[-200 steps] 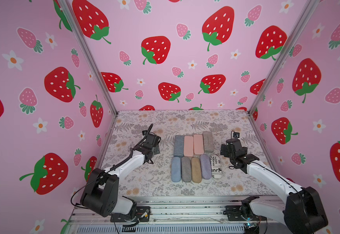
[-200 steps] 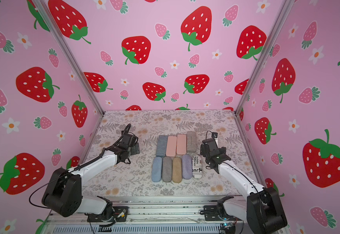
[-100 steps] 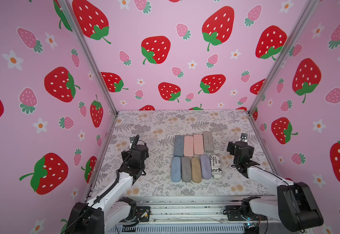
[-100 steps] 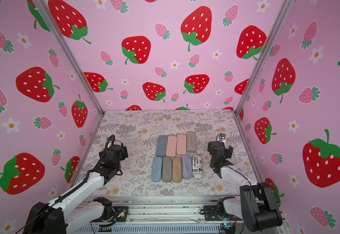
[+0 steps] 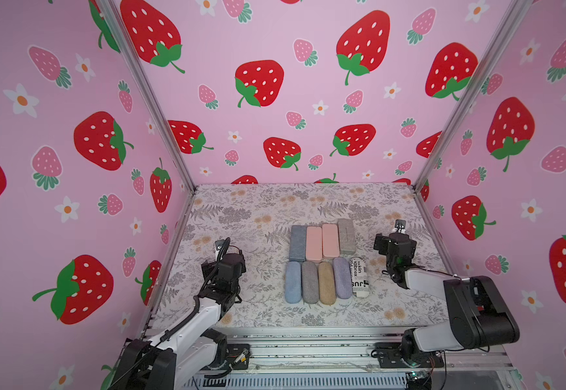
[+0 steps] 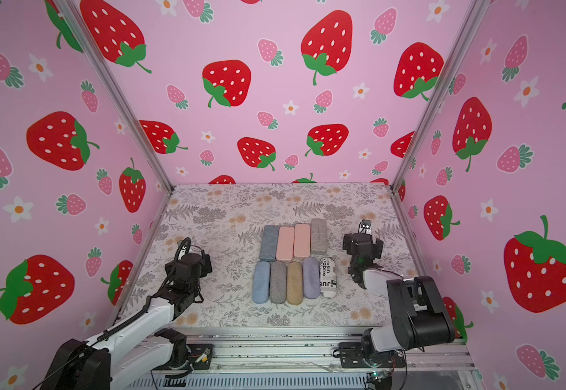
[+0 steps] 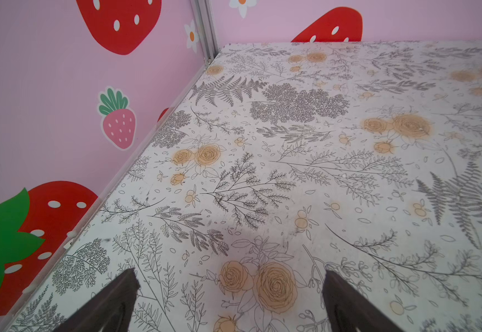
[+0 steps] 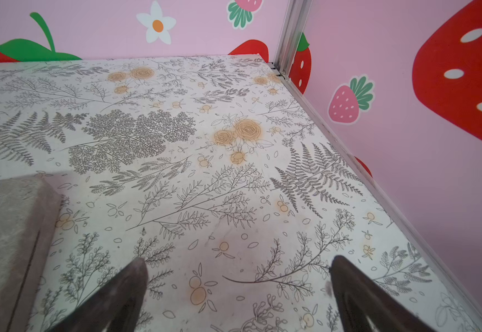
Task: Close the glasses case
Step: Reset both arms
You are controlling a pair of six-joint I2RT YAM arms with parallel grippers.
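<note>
Nine glasses cases (image 5: 326, 283), long axes front-to-back (shut)

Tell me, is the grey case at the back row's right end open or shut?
Shut: the grey case lies flat, lid down; the right wrist view shows only a thin seam.

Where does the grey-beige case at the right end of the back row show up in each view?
Both top views: the grey-beige case ends the back row on its right, mid-table.
Left wrist: not in it.
Right wrist: a corner of it, cut by the frame edge.
Shared landmark: the floral tabletop.
</note>
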